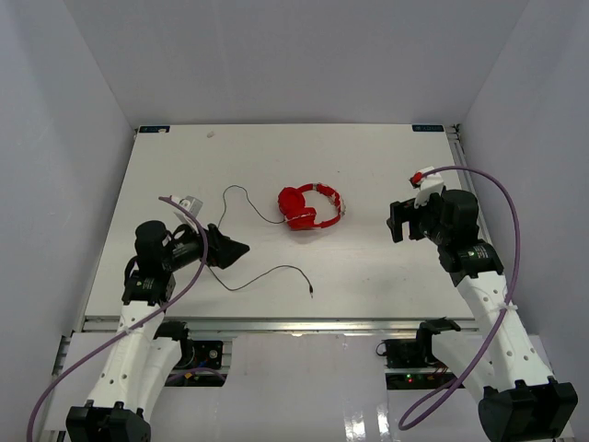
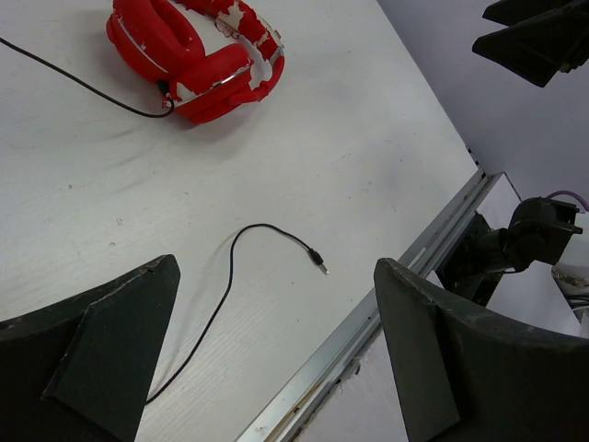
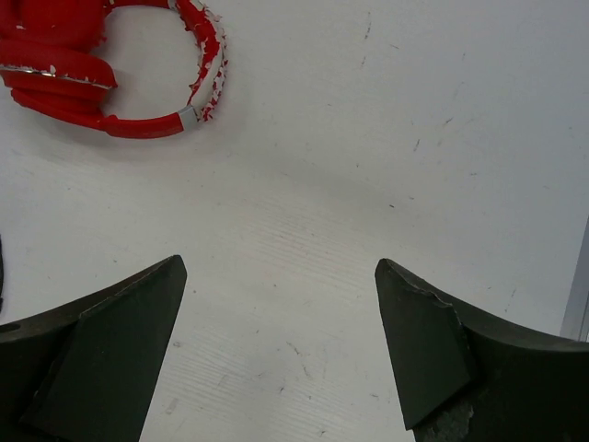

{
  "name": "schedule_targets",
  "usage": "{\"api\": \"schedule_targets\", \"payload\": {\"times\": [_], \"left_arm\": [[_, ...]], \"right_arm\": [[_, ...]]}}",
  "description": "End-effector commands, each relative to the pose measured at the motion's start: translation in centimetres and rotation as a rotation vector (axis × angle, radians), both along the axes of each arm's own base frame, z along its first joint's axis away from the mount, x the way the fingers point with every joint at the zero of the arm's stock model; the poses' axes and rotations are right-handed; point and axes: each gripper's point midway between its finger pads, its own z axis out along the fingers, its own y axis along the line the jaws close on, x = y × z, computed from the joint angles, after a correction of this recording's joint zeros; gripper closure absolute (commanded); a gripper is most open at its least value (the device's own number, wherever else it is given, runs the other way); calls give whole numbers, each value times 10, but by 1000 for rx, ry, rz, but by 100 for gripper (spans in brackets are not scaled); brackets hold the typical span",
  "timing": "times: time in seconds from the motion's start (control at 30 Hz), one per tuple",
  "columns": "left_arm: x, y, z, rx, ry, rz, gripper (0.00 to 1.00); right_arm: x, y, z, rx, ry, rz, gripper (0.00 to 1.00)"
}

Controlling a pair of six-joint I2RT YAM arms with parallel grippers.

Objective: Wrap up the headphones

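Left fingers (image 2: 92,359) spread wide, empty, over the thin dark cable (image 2: 317,261); right fingers (image 3: 92,359) equally wide, empty; bright red headphones (image 1: 310,207) mid-surface (image 1: 368,276) between both arms, earcups together, headband white-flecked, cable trailing loose

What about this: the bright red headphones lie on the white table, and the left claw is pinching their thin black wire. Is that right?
The left claw is open, pinching nothing; the thin black wire lies loose on the white table, as the left wrist view shows. The bright red headphones do lie there.
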Motion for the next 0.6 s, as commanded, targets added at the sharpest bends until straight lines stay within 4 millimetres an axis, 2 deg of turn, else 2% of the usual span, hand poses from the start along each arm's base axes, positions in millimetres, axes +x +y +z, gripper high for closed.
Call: {"api": "schedule_targets", "payload": {"times": [0.0,0.2,0.4,0.47,0.57], "left_arm": [[-3,-3,1,11,-27,-13,2],[-3,-4,1,11,-26,-18,2],[-3,-5,-3,14,-8,-15,2],[-2,-5,-6,16,5,-15,2],[-2,-6,-9,21,20,-9,2]], "right_arm": [[6,0,9,-28,-55,26,10],[-18,30,-3,-114,-5,367,10],[-25,52,-12,-101,22,568,9],[-12,57,-17,-62,86,564,4],[31,65,-8,38,162,514,12]]}}
